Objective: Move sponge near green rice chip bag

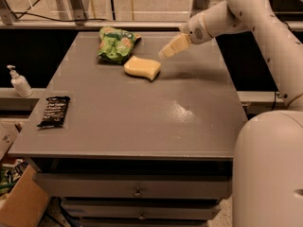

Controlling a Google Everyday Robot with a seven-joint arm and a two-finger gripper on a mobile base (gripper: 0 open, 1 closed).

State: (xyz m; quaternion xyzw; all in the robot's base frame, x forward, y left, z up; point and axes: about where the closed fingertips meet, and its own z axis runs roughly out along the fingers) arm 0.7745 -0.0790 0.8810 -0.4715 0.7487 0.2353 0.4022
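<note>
The pale yellow sponge (142,67) lies flat on the grey table (142,117), just right of and below the bright green rice chip bag (116,44) at the table's back; the two nearly touch. My gripper (163,54) hangs above the table just right of the sponge, lifted clear of it and holding nothing. Its pale yellow fingers (174,46) point down and left toward the sponge.
A flat black snack bar wrapper (54,110) lies near the table's left edge. A white pump bottle (20,82) stands on a ledge left of the table. Drawers sit under the tabletop, and a cardboard box (19,202) is at the lower left.
</note>
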